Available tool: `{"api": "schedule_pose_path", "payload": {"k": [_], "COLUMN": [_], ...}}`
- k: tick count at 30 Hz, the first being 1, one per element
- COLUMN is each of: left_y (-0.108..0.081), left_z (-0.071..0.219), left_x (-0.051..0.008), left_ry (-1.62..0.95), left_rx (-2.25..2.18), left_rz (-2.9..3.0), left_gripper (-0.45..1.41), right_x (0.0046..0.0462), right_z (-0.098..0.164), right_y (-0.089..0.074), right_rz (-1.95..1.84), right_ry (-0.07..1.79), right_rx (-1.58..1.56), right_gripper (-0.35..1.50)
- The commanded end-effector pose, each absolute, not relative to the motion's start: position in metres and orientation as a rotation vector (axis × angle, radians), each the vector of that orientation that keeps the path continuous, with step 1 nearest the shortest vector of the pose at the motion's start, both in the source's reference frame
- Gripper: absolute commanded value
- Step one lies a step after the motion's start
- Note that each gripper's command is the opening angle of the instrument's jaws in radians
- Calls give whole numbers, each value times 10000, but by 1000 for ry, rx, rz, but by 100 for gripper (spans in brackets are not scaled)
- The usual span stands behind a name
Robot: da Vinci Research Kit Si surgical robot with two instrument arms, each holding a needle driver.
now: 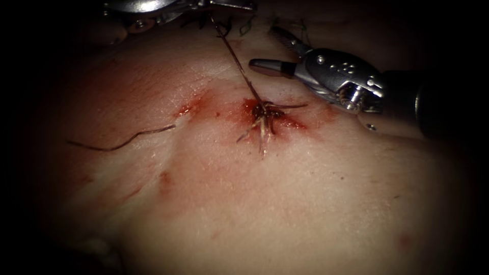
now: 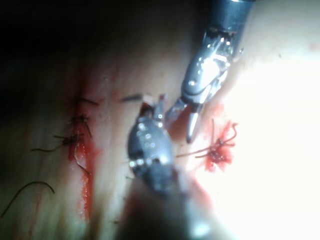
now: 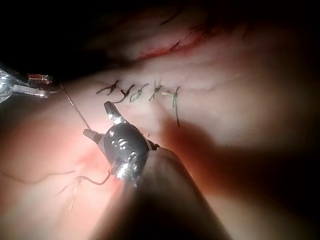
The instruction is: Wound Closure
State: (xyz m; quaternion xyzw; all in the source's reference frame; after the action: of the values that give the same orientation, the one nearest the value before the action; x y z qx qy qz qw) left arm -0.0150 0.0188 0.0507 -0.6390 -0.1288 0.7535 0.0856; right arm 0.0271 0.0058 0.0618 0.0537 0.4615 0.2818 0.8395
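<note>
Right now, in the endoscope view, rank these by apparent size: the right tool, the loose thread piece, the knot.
1. Right tool, claw open and empty.
2. Loose thread piece, long but very thin.
3. Knot with its short cut ends.
Left claw holds the taut thread running from the knot.

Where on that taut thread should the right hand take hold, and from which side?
Probably mid-span of the thread, between the knot and the left hand holding it taut. Come from the right, where the right hand hangs open and empty beside it. No needle visible.
</note>
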Motion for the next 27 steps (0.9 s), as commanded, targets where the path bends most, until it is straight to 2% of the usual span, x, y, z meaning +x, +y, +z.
{"api": "schedule_pose_path", "payload": {"k": [1,27], "left_y": [187,166], "left_z": [511,463], "left_x": [-156,-184], "left_ry": [-386,-375], "left_rx": [-1905,-1971], "left_rz": [2246,2242], "left_gripper": [-45,-45], "right_x": [287,322], "right_z": [628,676], "right_y": [55,3], "right_rz": [582,512], "right_ry": [983,924], "right_rx": [121,167], "right_gripper": [141,146]}}
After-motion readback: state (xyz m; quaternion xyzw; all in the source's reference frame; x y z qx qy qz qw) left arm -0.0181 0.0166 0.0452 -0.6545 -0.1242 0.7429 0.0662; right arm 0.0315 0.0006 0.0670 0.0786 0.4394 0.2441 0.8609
